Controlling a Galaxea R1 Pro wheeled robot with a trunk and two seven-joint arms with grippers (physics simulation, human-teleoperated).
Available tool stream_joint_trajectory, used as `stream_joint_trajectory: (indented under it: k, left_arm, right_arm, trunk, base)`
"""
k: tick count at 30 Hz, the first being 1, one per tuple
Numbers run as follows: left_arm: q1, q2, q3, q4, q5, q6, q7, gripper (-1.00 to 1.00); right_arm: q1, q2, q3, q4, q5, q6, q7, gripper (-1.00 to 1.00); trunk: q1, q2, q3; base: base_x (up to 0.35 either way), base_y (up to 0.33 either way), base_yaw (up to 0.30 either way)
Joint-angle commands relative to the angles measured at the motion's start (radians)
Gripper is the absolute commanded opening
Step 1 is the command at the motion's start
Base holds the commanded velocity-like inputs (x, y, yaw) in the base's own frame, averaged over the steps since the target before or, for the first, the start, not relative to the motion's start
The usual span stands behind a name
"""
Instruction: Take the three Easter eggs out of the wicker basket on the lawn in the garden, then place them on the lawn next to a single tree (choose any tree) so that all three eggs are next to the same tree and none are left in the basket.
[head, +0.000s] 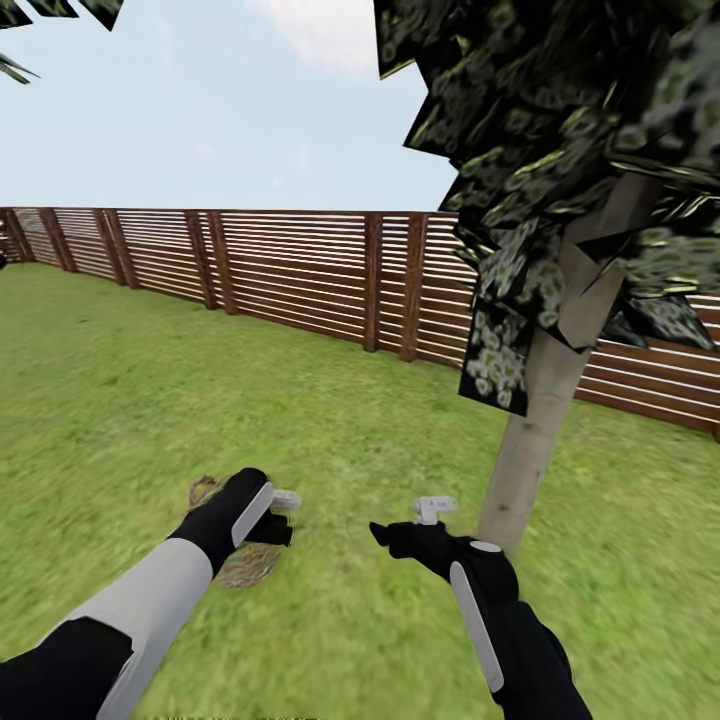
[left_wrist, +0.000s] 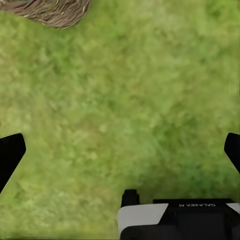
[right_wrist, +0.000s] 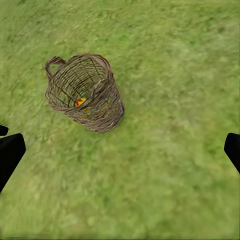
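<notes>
Both grippers spread wide, nothing held. Deep brown woven-twig wicker basket (right_wrist: 85, 92) on mottled green lawn (right_wrist: 170, 165); yellow-red egg (right_wrist: 80, 102) seen inside.

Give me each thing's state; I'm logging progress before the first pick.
Basket: upright on the lawn, an egg inside.
Left hand: open, empty, over grass beside the basket.
Right hand: open, empty, above grass, apart from the basket.
Tree: standing, nothing at its foot.
</notes>
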Motion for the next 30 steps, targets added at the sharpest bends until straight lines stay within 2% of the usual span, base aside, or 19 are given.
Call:
stream_joint_trajectory:
  k: [1,9,14,15,17,19,20,24,30]
  left_arm:
    - [-0.001,0.001,-0.005,0.000,0.010,0.002,0.009,1.00]
    - [-0.001,0.016,-0.004,0.000,0.012,0.002,0.009,1.00]
    - [-0.002,0.041,0.002,0.000,0.014,0.002,0.009,1.00]
    - [-0.003,0.044,0.009,0.000,0.014,0.002,0.009,1.00]
    - [-0.003,0.057,0.065,0.000,0.012,0.000,0.011,1.00]
    - [-0.003,0.069,0.105,0.001,0.010,-0.005,0.020,1.00]
    - [-0.003,0.073,0.114,0.001,0.010,-0.006,0.023,1.00]
    - [-0.002,0.085,0.141,0.000,0.009,-0.010,0.036,1.00]
    - [0.000,0.088,0.147,-0.008,0.008,-0.011,0.043,1.00]
  right_arm:
    - [-0.001,0.000,-0.001,-0.001,-0.009,0.006,-0.003,1.00]
    - [-0.001,0.000,0.000,-0.001,-0.010,0.006,-0.003,1.00]
    - [-0.001,0.001,-0.001,0.000,-0.009,0.006,-0.003,1.00]
    - [-0.001,0.000,-0.001,0.000,-0.009,0.006,-0.003,1.00]
    - [-0.001,0.001,0.000,0.000,-0.009,0.006,-0.003,1.00]
    - [-0.001,0.000,0.000,0.000,-0.009,0.006,-0.003,1.00]
    - [-0.001,0.000,0.000,0.000,-0.009,0.006,-0.003,1.00]
    - [-0.001,0.001,0.000,0.000,-0.009,0.006,-0.003,1.00]
    - [-0.001,0.000,-0.001,0.000,-0.009,0.006,-0.003,1.00]
  trunk:
    - [-0.004,0.006,0.002]
    - [-0.034,0.062,0.027]
    - [-0.054,0.097,0.042]
    - [-0.057,0.104,0.046]
    - [-0.065,0.118,0.052]
    - [-0.073,0.132,0.058]
    - [-0.077,0.139,0.061]
    - [-0.077,0.139,0.061]
    - [-0.077,0.139,0.061]
  base:
    - [0.000,0.000,0.290]
    - [0.000,0.000,0.290]
    - [0.000,0.000,0.290]
    - [0.000,0.000,0.290]
    - [0.000,0.000,0.290]
    - [0.000,0.000,0.290]
    - [0.000,0.000,0.290]
    - [0.000,0.000,0.290]
    - [0.000,0.000,0.290]
